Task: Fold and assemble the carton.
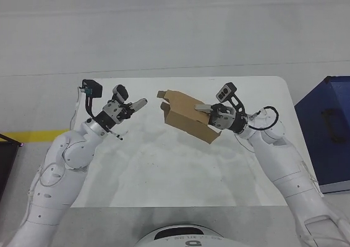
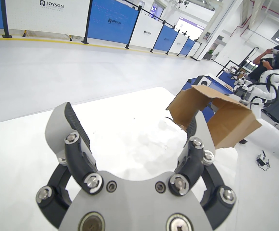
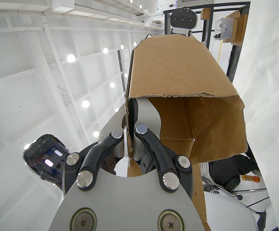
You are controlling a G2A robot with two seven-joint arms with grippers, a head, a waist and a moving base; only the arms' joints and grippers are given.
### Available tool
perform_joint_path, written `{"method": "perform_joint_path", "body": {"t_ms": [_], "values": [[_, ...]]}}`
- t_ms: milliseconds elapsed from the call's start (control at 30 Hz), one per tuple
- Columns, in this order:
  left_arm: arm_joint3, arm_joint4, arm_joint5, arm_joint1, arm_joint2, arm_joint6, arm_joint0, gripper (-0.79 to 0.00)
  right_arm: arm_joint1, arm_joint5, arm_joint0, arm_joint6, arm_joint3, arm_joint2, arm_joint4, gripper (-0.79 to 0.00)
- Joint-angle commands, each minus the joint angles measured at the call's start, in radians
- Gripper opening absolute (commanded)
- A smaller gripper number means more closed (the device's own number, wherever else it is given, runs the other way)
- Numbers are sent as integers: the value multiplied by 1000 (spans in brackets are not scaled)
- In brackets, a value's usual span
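Above the far middle of the surface (image 1: 162, 173), found carton (image 1: 184, 116) lifted clear and tilted, opened into a tube, end flaps not yet folded in. Gripped by right claw (image 3: 130, 123), clamped on one side wall near an open end, one finger inside and the other outside. Judged purpose of hold: to present the tube raised and squared, its free end turned toward the opposite arm for folding. Noted left claw (image 2: 132, 112) spread wide and empty, roughly level with carton, aimed at its nearer flaps and apart from them. Judged a ready stance for pushing or pinching a flap. Assembly judged early, with no end closed. Risk of swing or skew under a push, given the single-wall grip. Checked visible carton faces for markings: plain brown board, no print or label seen. Noted logo lettering on blue and white partition panels (image 2: 110, 17) in the hall behind; not transcribed.
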Motion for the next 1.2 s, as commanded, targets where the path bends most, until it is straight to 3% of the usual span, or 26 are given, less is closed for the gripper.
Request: {"method": "perform_joint_path", "body": {"t_ms": [0,200,433,767,1000,1167], "values": [[-20,10,10,-1,8,-12,-7,0,-1,1,1,-6,-2,-5,-9,-785],[-57,49,34,-9,53,-53,-50,0,-1,-1,0,-12,-8,-10,-20,-785],[-42,88,101,-22,114,-84,-98,0,-1,-2,-3,-10,-10,-7,-24,-785],[-5,170,85,-36,186,-78,-129,0,-1,0,-3,-6,-9,-4,-19,-785],[-13,193,58,-36,184,-61,-112,0,2,-11,-13,6,-15,14,-10,-785],[11,135,-2,-23,98,-13,-48,0,7,-11,-27,33,-23,38,6,-785]]}}
